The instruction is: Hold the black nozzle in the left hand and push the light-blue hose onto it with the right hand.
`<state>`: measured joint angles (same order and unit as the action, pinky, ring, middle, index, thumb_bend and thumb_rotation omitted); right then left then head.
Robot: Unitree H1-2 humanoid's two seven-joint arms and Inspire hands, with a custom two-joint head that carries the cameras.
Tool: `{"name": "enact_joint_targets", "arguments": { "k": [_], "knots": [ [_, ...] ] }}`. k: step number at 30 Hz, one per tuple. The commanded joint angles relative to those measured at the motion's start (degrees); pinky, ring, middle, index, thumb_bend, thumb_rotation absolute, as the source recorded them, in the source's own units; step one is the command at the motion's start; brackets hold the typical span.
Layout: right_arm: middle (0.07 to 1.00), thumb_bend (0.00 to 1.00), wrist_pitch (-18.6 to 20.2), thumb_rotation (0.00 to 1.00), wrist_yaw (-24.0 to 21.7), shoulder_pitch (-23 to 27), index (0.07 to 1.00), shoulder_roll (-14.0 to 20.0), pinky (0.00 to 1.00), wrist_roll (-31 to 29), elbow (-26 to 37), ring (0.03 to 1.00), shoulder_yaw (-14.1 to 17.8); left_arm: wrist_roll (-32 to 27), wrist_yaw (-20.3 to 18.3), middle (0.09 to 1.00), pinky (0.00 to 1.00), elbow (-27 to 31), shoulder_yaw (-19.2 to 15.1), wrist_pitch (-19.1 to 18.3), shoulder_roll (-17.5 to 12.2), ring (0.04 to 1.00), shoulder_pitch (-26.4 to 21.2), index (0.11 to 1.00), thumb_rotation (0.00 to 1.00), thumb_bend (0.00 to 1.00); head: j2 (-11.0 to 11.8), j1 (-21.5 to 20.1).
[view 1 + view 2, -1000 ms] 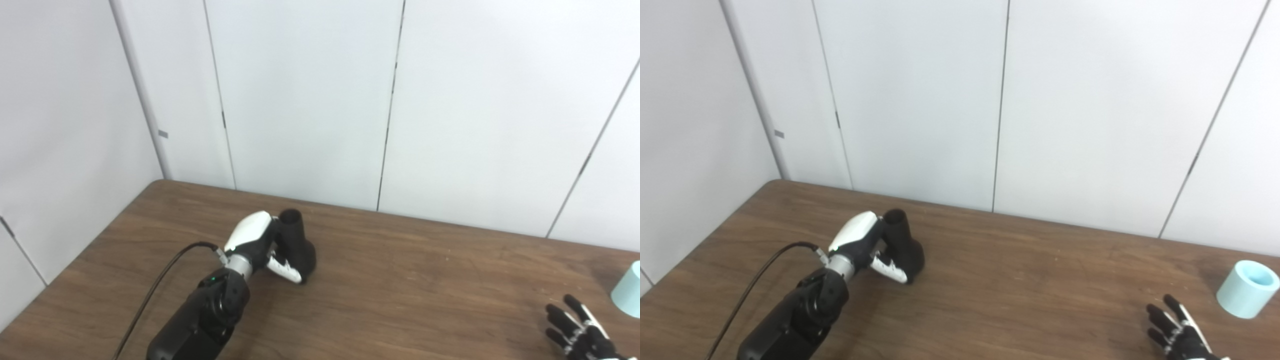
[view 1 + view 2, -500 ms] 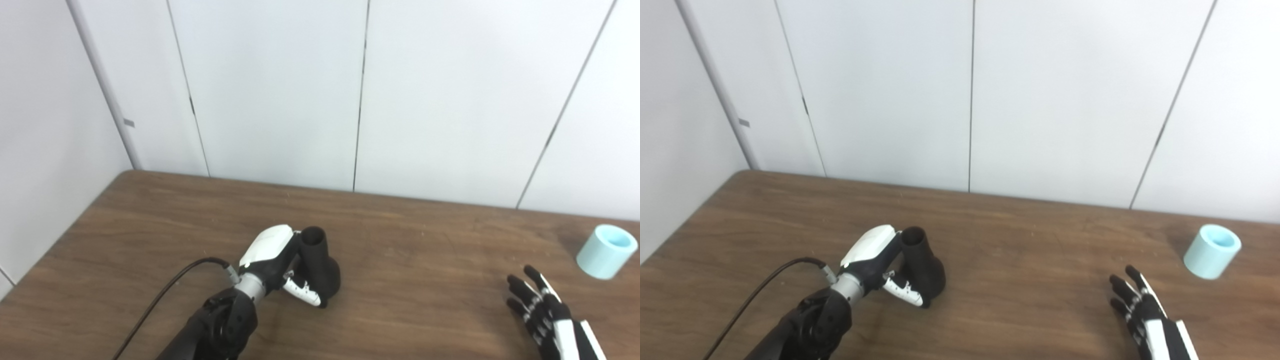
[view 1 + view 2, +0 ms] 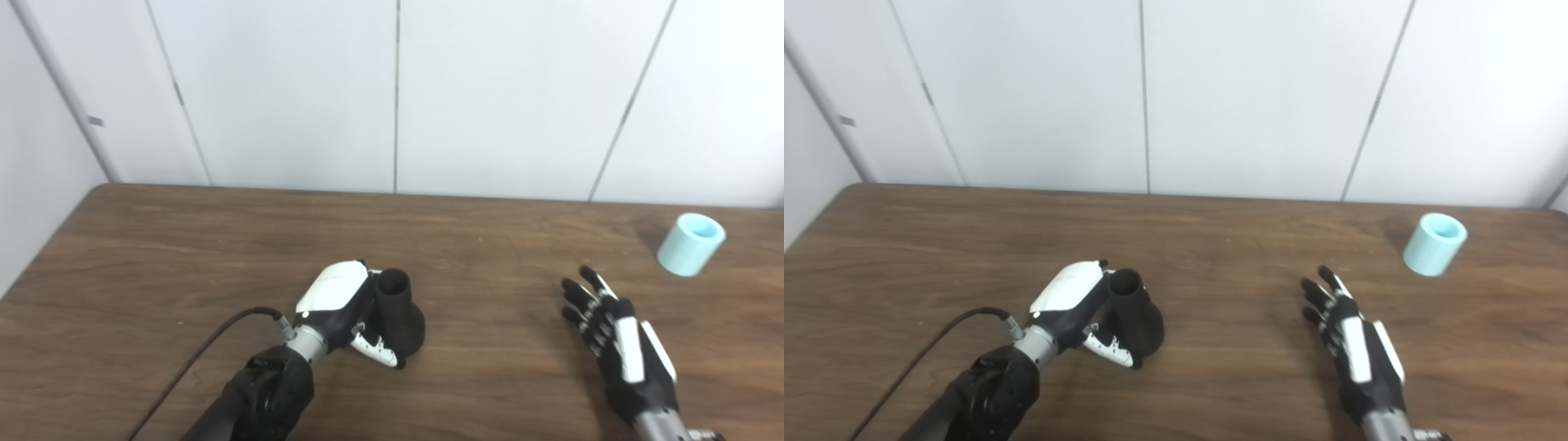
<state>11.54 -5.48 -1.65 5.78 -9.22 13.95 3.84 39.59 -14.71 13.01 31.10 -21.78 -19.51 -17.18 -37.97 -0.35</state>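
Note:
The black nozzle (image 3: 398,312) stands upright on the brown table (image 3: 184,245), narrow open end up, wide base down. My left hand (image 3: 343,306) is wrapped around it from the left, thumb across its front. The light-blue hose (image 3: 691,244), a short stubby tube, stands upright near the table's far right edge with its open end facing up. My right hand (image 3: 618,334) hovers over the table right of centre, palm down, fingers spread, holding nothing. It is well short of the hose, down and to the left of it.
White wall panels (image 3: 392,92) rise right behind the table's far edge. A black cable (image 3: 202,343) runs from my left wrist toward the bottom left. Bare wood lies between the two hands.
The camera has swung to the right and down, so the whole scene shifted left. My right hand has barely moved. The left hand keeps its hold on the nozzle.

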Motion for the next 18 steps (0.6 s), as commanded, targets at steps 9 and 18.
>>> {"name": "enact_joint_targets", "arguments": {
  "k": [9, 18],
  "knots": [
    [0.859, 0.54, 3.0, 0.77, 2.5, 2.6, 0.919, -0.4, 0.87, -0.8, 7.6, 0.904, 2.0, -1.9, -10.6, 0.502, 0.97, -2.1, 7.4, 0.6, 2.7, 0.652, 0.8, 0.479, 0.00, 0.52, -0.8, -3.1],
    [0.853, 0.58, 5.2, 0.57, 3.6, 8.6, 0.876, 3.8, 0.82, 1.3, 11.9, 0.866, 4.5, -1.9, -14.3, 0.504, 0.97, -3.1, 8.9, -2.6, 3.6, 0.681, -0.5, 0.478, 0.00, 0.52, 0.5, -6.0]
  ]
}}
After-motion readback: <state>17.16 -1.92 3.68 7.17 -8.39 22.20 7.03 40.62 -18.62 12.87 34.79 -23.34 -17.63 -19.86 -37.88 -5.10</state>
